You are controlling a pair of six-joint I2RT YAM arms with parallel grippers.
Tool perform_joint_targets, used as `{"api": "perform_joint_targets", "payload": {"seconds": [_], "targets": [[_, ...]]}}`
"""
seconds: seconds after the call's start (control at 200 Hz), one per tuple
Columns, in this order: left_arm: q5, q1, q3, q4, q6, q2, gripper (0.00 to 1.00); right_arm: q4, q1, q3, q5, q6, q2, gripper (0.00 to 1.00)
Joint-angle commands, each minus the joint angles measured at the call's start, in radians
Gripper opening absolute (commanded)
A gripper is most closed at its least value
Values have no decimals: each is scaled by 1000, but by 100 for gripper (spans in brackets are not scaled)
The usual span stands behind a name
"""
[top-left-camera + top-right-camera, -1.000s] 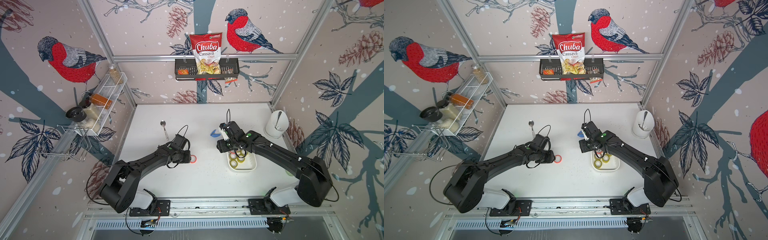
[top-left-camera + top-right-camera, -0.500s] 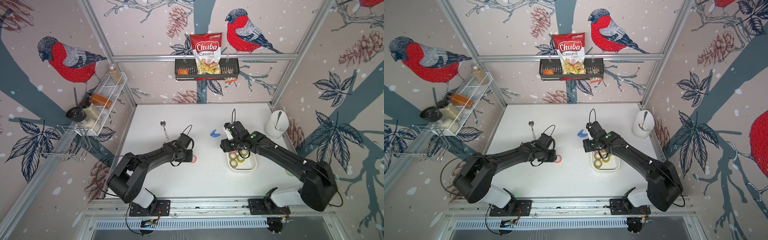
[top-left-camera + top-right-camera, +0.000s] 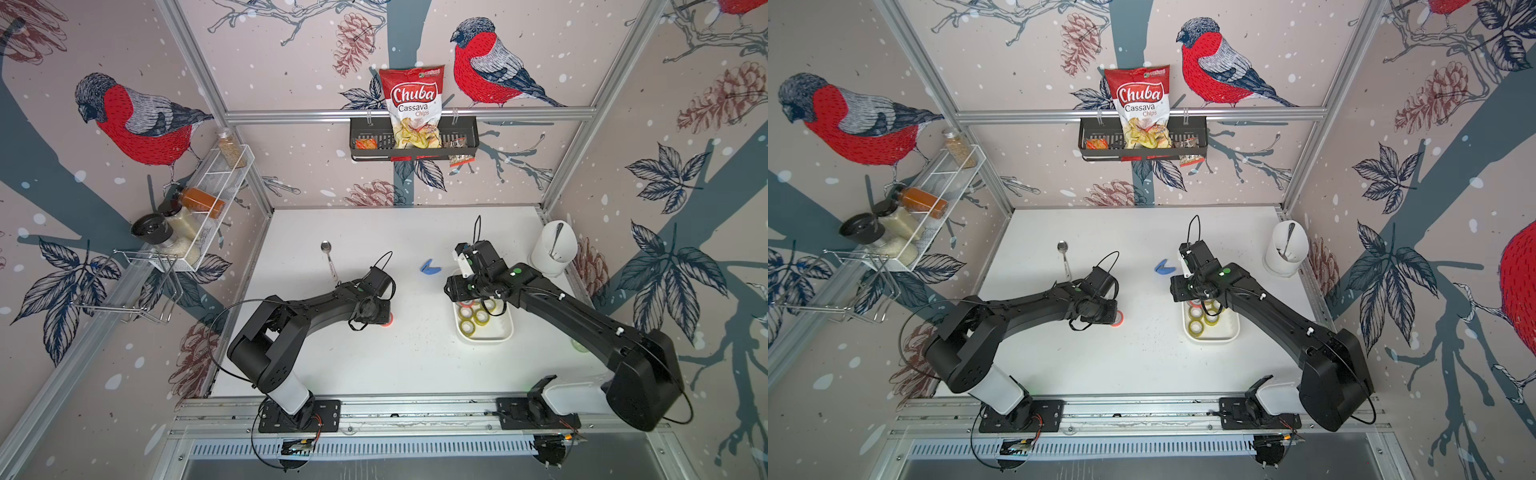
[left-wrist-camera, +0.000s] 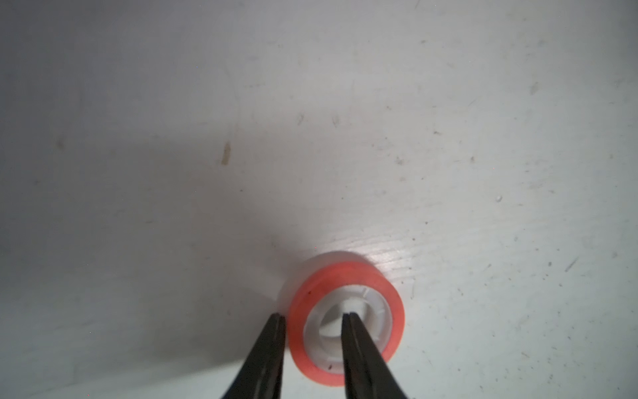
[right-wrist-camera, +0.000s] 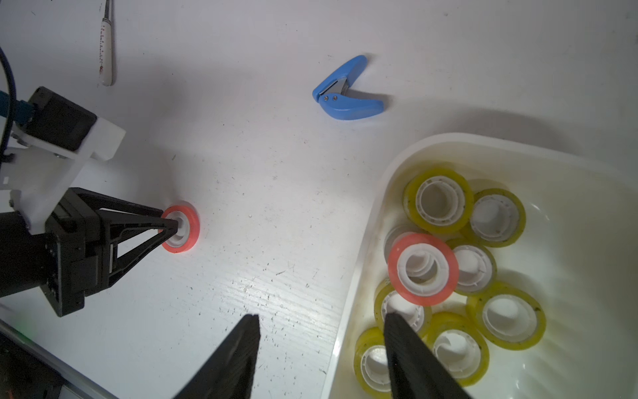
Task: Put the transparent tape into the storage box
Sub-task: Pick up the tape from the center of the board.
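The whole table [image 3: 415, 365] is seen in both top views from high above its front edge, faced down toward the back wall [image 3: 311, 170]. The left wrist view is held very near the red tape roll [image 4: 348, 276]; the same roll is shared, from farther, with the right wrist view.

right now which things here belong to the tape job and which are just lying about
For the job: loose red-edged tape roll, left gripper straddling its wall; shallow white plastic storage box; yellow and red tape rolls inside it.
Lying about: blue plastic hinged tool; metal spoon; tall white cylindrical cup.
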Motion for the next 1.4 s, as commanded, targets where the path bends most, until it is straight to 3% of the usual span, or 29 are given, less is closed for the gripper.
{"api": "perform_joint_targets", "payload": {"seconds": [0.0,0.51,0.69,0.855,1.206,1.396], "targets": [[-30,-8,10,-32,16,20,30,12,-10,-6,-2,-3,-13,62],[-136,-30,52,-96,33,97,29,31,-71,-20,-53,-2,-61,62],[-152,-41,58,-107,36,115,20,39,-90,-35,-75,2,-79,62],[-158,-44,64,-113,31,107,20,41,-109,-44,-81,8,-92,62],[-150,-55,126,-200,34,37,18,56,-275,-107,-142,81,-138,61],[-143,-75,238,-256,34,7,19,58,-359,-140,-148,113,-164,61]]}}
